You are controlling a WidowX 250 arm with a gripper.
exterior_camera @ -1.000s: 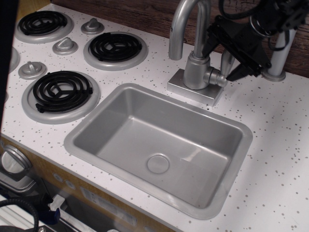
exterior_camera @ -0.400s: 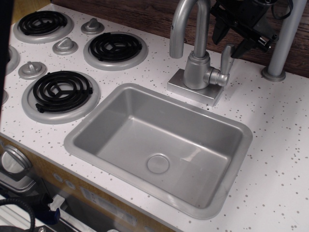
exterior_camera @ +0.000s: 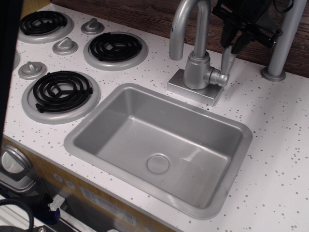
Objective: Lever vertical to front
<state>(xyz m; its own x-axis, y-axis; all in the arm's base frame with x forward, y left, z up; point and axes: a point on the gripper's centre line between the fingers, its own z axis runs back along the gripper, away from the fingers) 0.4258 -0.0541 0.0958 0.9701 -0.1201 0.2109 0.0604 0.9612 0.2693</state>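
Observation:
The lever [exterior_camera: 227, 62] is a slim silver-grey rod standing upright from the short round stub [exterior_camera: 218, 77] on the right side of the faucet body [exterior_camera: 197, 71]. My black gripper [exterior_camera: 232, 42] comes down from the top of the view. Its two fingers [exterior_camera: 225, 36] sit close on either side of the lever's top end and hide it. The jaws look closed on the lever's tip.
The tall curved spout [exterior_camera: 186, 19] rises just left of the lever. A thick grey pole with a flanged foot [exterior_camera: 276, 73] stands to the right. The sink basin [exterior_camera: 77, 140] lies in front. Several stove burners [exterior_camera: 63, 91] and knobs [exterior_camera: 65, 46] are at the left.
The gripper rose from beside the lever, moved over its top and came down around it. Its fingers have narrowed onto the lever's tip. The lever still stands upright.

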